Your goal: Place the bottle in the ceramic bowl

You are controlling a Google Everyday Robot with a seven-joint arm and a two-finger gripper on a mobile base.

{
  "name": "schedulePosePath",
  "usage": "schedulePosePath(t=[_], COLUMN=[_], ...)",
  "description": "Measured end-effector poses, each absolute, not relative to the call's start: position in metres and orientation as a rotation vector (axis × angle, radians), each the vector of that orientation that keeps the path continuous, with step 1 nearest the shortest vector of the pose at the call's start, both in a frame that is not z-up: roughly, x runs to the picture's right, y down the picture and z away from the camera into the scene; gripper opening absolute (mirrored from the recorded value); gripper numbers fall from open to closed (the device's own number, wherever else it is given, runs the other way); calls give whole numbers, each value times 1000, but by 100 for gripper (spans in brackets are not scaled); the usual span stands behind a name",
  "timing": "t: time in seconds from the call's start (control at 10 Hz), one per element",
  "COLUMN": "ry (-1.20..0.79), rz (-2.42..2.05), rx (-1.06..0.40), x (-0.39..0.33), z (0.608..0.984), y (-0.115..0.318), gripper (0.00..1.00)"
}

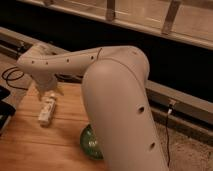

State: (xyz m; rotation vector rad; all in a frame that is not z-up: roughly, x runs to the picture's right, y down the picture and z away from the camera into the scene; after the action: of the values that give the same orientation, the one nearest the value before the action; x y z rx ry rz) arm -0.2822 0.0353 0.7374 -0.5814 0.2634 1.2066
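So the surface (30, 145) is a light wooden top filling the 7 to 8 o'clock part of the shot. Behind it a long pale ledge (165, 92) runs diagonally under a dark band of wall, with bright window framing (150, 20) up at 12 o'clock. A loop of black cable (11, 75) sits off the surface's far edge at 9 o'clock. A thin cord (167, 132) hangs down over speckled floor (192, 150) at 4 o'clock.

Hard-to-see stuff: the green ceramic bowl (89, 142) is mostly hidden behind the big white arm (120, 100), so only a glossy sliver of its left side peeks out at about 6 o'clock. There's something dark cut off at the left edge (4, 112); can't tell what it is.

The arm comes in huge from the bottom right, bends, and reaches across to 9 o'clock with its wrist pointing down. The end effector (50, 92) hangs right over the far end of the bottle (46, 111), released, with nothing in its grasp. Can't tell if it's actually touching. The bottle lies flat on the surface at 9 o'clock, whitish, with the bowl at roughly its 4 o'clock, well apart from it.
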Motion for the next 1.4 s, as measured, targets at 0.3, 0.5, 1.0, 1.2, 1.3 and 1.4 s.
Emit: schedulePosePath(t=[0.3, 0.5, 1.0, 1.2, 1.3, 1.4], ry=[243, 186, 210, 211, 212, 210], rz=[1201, 1170, 1122, 1126, 1127, 1125], rx=[-602, -661, -680, -678, -678, -679], x=[-284, -306, -348, -346, -345, -347], z=[738, 743, 777, 778, 778, 777], y=[38, 53, 106, 104, 105, 105], gripper=[65, 65, 65, 65, 65, 65])
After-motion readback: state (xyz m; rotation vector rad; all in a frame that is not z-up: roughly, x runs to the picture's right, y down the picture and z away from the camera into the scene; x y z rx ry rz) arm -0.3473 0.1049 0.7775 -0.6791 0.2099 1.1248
